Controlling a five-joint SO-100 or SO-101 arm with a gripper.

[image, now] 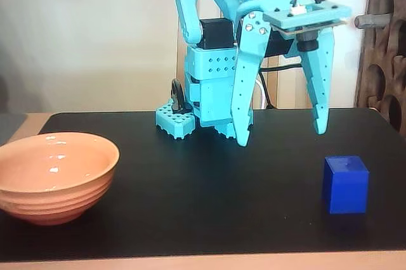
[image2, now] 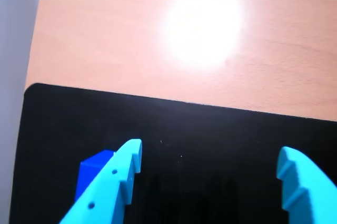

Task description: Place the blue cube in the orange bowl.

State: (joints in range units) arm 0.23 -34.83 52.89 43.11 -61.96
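Above the black mat on the worktop (image: 209, 175), the turquoise two-finger gripper (image: 281, 132) hangs with jaws wide and empty, ready to straddle the small matte deep-blue cube (image: 345, 184) resting right in the fixed view, well apart from the glossy peach-orange ridged bowl (image: 56, 175) at left.

Glossy orange bowl (image: 54, 175), matte blue cube (image: 346, 184)

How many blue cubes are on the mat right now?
1. The blue cube sits on the black mat's right side in the fixed view, apart from the orange bowl.
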